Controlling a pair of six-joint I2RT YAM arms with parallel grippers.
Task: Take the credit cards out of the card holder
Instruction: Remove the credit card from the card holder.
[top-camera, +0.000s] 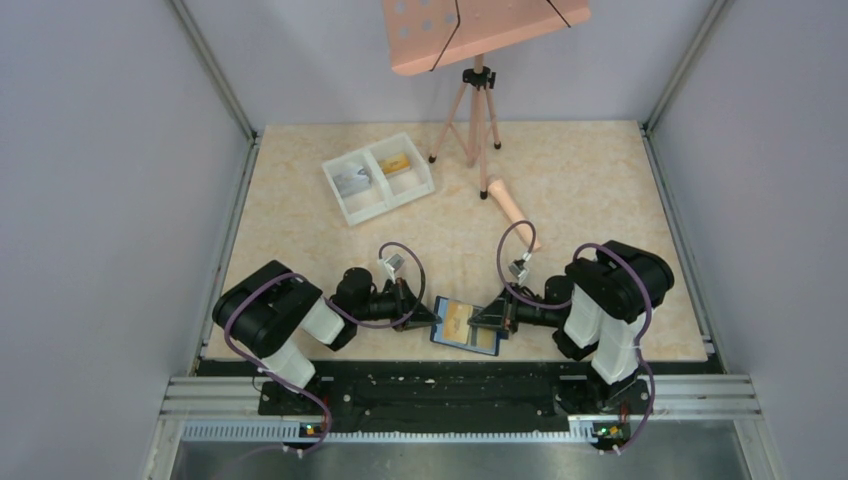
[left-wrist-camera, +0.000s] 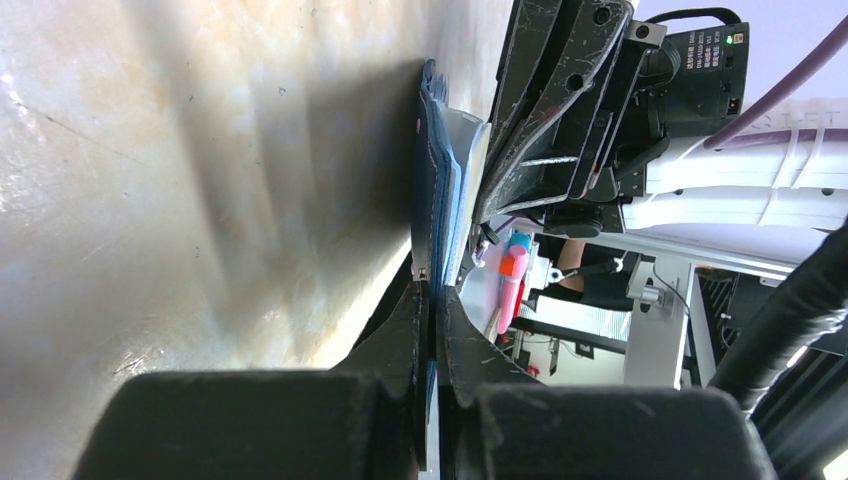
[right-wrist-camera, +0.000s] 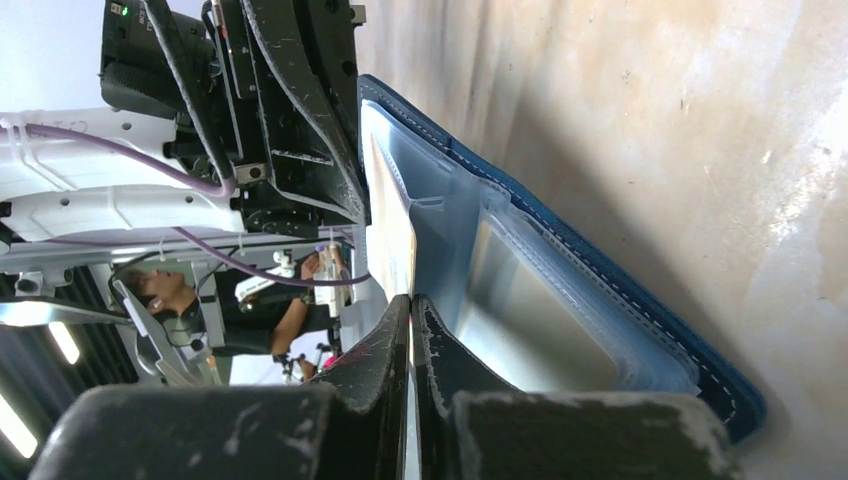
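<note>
The blue card holder (top-camera: 466, 325) lies open near the table's front edge, between my two grippers. My left gripper (top-camera: 430, 318) is shut on its left edge; the left wrist view shows the blue cover (left-wrist-camera: 437, 180) running straight into the closed jaws of that gripper (left-wrist-camera: 432, 300). My right gripper (top-camera: 497, 318) is at the holder's right side, shut on the edge of a thin pale yellow credit card (right-wrist-camera: 392, 230), which leads into the gripper (right-wrist-camera: 411, 300). A grey-silver card (right-wrist-camera: 520, 320) sits in a clear sleeve of the holder (right-wrist-camera: 640, 300).
A white two-compartment tray (top-camera: 378, 205) at the back left holds a grey card (top-camera: 352, 180) and a yellow card (top-camera: 398, 165). A tripod (top-camera: 478, 115) with a pink board stands at the back, and a pink cylinder (top-camera: 512, 205) lies beside it.
</note>
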